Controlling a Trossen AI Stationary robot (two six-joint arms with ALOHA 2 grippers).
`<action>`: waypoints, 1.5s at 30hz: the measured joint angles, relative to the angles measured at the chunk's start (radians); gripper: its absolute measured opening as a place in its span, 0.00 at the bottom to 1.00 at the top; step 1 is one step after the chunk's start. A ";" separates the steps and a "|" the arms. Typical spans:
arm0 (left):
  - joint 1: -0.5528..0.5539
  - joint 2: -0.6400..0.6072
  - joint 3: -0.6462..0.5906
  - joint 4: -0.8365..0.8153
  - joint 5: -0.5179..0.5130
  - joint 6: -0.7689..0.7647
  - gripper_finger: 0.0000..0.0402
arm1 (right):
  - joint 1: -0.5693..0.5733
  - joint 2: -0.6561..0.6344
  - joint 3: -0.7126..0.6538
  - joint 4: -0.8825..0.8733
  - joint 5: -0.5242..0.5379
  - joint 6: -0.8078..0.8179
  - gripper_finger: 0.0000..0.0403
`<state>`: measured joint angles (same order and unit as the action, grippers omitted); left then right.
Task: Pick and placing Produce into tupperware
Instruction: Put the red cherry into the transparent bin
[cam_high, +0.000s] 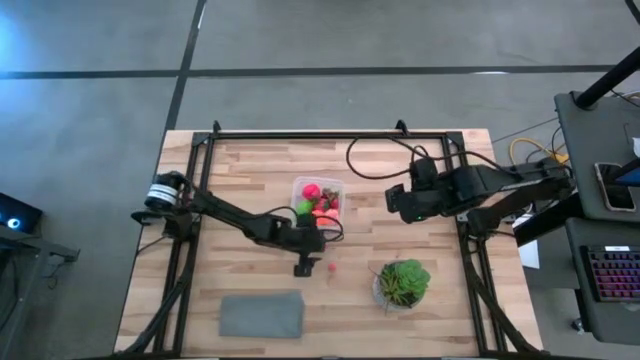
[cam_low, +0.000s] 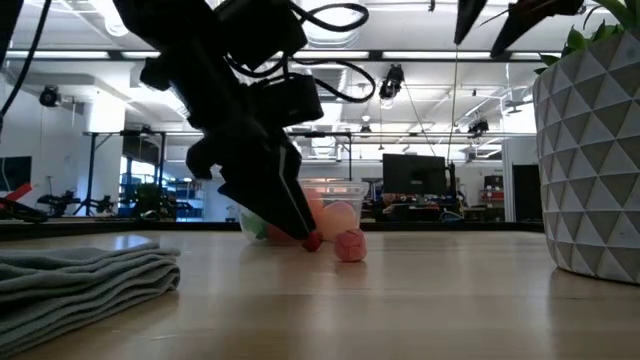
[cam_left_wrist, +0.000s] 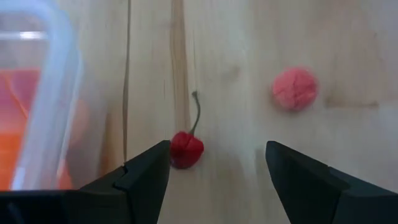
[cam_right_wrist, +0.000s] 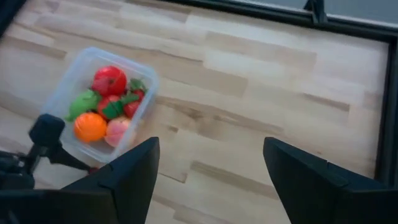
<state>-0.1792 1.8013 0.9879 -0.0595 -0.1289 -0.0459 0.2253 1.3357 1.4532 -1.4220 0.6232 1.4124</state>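
My left claw (cam_left_wrist: 214, 171) sits wide over the desk (cam_left_wrist: 249, 37), a red cherry (cam_left_wrist: 186, 149) against one finger; my right claw (cam_right_wrist: 211, 165) waits wide.

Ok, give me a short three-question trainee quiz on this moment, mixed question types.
1. True or false: the left pincer is shut on the small red cherry.
2. Multiple choice: where does the pink round fruit lie? A) inside the tupperware B) on the bare table, outside the tupperware C) on the grey cloth
3. Fill in: the right pincer hangs open above the table and holds ____.

Key
1. False: its jaws stand open, with the cherry on the wood beside one finger.
2. B
3. nothing
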 joint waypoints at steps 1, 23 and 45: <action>0.001 0.009 0.001 -0.002 0.000 0.005 0.62 | 0.000 -0.001 -0.010 0.000 -0.007 0.005 0.69; 0.037 0.019 0.012 0.002 0.041 0.002 0.34 | -0.001 0.013 -0.063 0.027 -0.023 -0.021 0.68; 0.036 0.036 0.013 0.011 0.045 0.000 0.21 | -0.001 0.013 -0.064 0.042 -0.018 -0.025 0.66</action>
<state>-0.1432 1.8374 1.0004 -0.0489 -0.0840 -0.0456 0.2241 1.3487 1.3891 -1.3799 0.6048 1.3876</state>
